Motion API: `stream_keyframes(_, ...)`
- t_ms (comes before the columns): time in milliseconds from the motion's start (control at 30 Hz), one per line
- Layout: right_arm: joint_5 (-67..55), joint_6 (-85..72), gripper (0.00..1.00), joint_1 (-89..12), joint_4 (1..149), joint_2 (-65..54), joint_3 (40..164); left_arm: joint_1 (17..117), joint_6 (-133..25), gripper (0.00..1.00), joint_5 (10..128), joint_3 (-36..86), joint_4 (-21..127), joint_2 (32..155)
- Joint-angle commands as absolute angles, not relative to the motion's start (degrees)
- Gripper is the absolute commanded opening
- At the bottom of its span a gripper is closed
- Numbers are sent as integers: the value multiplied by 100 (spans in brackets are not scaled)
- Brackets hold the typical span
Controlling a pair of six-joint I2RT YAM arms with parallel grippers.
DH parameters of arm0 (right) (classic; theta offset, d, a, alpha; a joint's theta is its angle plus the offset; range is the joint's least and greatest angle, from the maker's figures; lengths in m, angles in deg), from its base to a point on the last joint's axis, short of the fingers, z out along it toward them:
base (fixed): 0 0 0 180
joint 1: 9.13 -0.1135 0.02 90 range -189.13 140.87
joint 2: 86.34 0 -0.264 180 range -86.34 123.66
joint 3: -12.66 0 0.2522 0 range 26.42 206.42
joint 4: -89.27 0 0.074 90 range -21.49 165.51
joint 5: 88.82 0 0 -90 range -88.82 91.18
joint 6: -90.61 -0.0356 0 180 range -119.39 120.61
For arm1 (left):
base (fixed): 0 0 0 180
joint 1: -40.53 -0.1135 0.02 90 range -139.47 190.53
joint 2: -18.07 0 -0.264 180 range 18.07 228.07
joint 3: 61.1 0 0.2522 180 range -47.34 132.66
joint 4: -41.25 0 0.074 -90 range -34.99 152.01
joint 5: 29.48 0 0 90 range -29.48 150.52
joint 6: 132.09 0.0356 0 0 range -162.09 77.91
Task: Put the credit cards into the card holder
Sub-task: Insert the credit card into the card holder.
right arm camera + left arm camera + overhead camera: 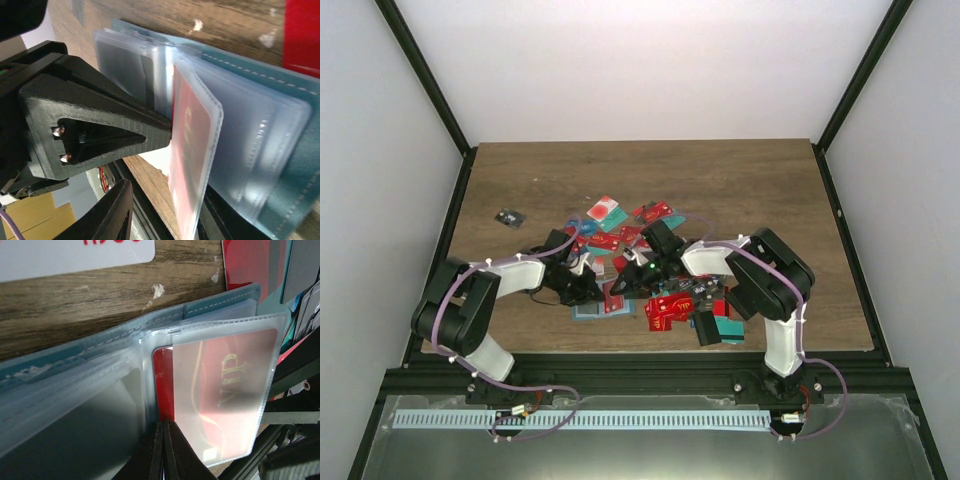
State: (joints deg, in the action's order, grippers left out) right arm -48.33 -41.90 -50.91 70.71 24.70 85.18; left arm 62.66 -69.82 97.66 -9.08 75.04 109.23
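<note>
Quick read on where you are: the card holder (60, 357) is lying open on the table (75, 305) between your two arms. Its clear sleeves are fanned up, and a red card (187, 150) sits in the sleeve that's standing.

Your left gripper (163, 442) is closed, tips pressed together right at the near edge of that sleeve. I'd call it a push on the card's exposed edge, with nothing held in the tips. Your right gripper (167, 200) has its jaws apart with the card's near end in the gap between them. There's daylight on one side of the card, so it isn't clamping anything.

The bit that matters: the card's long axis points straight out of the right gripper and runs along the holder's fold, not across it. So any push has to go across that line, and the left arm is the one lined up for it.

I can't tell whether the card is bottomed out in the sleeve, since its near end is cut off in the right wrist view. If it's home, your next pick comes from the loose cards (670, 310) scattered around the holder, and the right arm is the free one.
</note>
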Motion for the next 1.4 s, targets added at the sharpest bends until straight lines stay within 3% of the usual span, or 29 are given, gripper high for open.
stream_keyframes(0,-5002,-4193,35,-5184,7051,2534,8821,6299,-6856,4,9533,-887,7647,10841)
stream_keyframes(200,-5041,-4201,35,-5222,7042,2573,8930,6303,-6828,6,9325,-729,7967,10627)
stream_keyframes(800,-5022,-4194,35,-5299,6855,2592,9060,6258,-6951,25,8599,-289,8939,9670)
stream_keyframes(967,-4942,-4417,40,-5333,6469,2642,9268,6184,-6936,27,8378,-206,9231,9429)
stream_keyframes(1167,-5356,-4782,48,-5798,6093,2953,10335,5993,-6828,28,7979,105,9838,8981)
stream_keyframes(1367,-5970,-4587,51,-6303,5483,3478,12328,5628,-6633,31,7374,864,10563,8402)
